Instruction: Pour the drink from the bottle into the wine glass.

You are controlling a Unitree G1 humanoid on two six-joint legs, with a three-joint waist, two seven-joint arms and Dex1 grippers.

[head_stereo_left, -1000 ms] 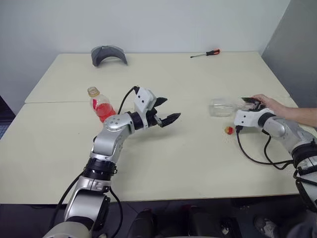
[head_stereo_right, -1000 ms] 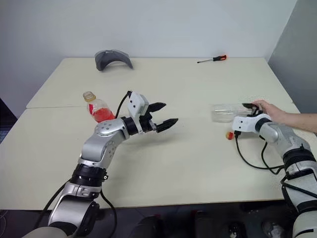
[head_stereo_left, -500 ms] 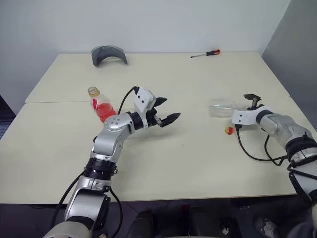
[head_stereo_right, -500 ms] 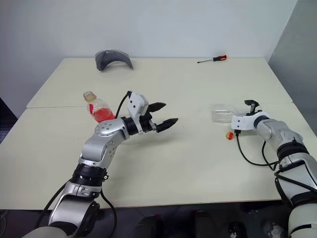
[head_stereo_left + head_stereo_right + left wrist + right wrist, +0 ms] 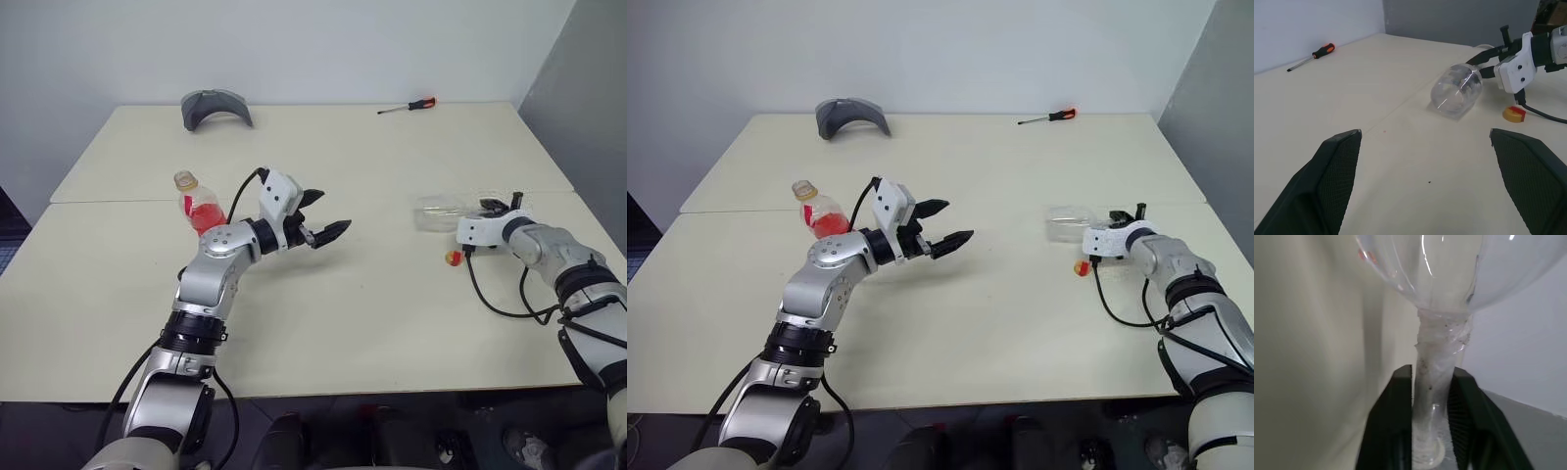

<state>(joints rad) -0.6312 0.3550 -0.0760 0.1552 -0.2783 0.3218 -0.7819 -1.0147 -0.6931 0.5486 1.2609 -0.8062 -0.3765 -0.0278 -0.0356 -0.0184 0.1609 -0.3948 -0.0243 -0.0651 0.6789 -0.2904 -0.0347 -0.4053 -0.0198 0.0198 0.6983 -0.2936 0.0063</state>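
Observation:
The wine glass (image 5: 436,211) lies on its side on the table's right half, bowl towards the middle. My right gripper (image 5: 1432,377) is shut on its thin stem, one black finger (image 5: 1397,421) on each side. The bottle (image 5: 199,209) stands upright at the left with red drink (image 5: 204,219) in its lower part and a beige cap on its neck. A yellow-and-red cap (image 5: 452,258) rests on the table near my right gripper. My left gripper (image 5: 331,211) hovers open over the middle of the table, right of the bottle, holding nothing.
A grey curved object (image 5: 216,108) sits at the back left. An orange-handled screwdriver (image 5: 407,106) lies at the back right. A black cable (image 5: 495,304) loops on the table by my right arm. A seam (image 5: 118,201) crosses the table (image 5: 372,323).
A person's hand that lay by my right gripper one second ago has gone. My right gripper has shut on the glass stem. The left arm has stayed put.

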